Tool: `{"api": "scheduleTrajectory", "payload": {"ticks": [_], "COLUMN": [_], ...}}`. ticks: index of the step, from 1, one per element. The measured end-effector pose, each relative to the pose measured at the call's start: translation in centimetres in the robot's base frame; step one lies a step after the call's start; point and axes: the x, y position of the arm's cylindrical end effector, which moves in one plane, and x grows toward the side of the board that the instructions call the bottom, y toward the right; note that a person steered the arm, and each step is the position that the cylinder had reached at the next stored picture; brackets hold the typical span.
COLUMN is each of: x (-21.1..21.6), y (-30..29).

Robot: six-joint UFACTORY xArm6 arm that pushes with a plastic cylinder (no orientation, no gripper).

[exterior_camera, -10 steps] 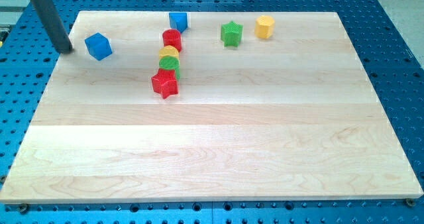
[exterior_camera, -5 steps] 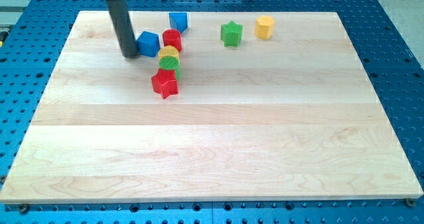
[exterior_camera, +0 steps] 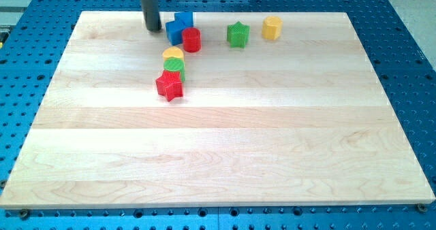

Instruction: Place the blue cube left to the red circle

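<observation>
The blue cube (exterior_camera: 175, 31) sits near the view's top, touching the left side of the red circle (exterior_camera: 192, 39), a short red cylinder. A second blue block (exterior_camera: 184, 18) lies just behind them, against the cube. My tip (exterior_camera: 151, 28) is on the board just left of the blue cube, a small gap away from it. The rod rises out of the view's top.
A yellow block (exterior_camera: 173, 53), a green block (exterior_camera: 174, 66) and a red star (exterior_camera: 169, 86) form a short column below the cube. A green star (exterior_camera: 238, 35) and a yellow hexagon (exterior_camera: 272, 27) lie to the right. The wooden board (exterior_camera: 218, 148) rests on a blue perforated table.
My tip swept right and up, pushing the blue cube from the left edge against the red circle. The red circle shifted right and up, away from the yellow block.
</observation>
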Motion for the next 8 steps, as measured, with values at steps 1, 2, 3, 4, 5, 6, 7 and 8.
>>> {"api": "scheduleTrajectory", "payload": {"ticks": [1,2,3,4,5,6,7,8], "x": [0.6,3.9,6.5,7.0,7.7,7.7,7.7,7.7], "y": [1.1,1.1,1.1,1.1,2.9,3.1,3.2,5.6]}}
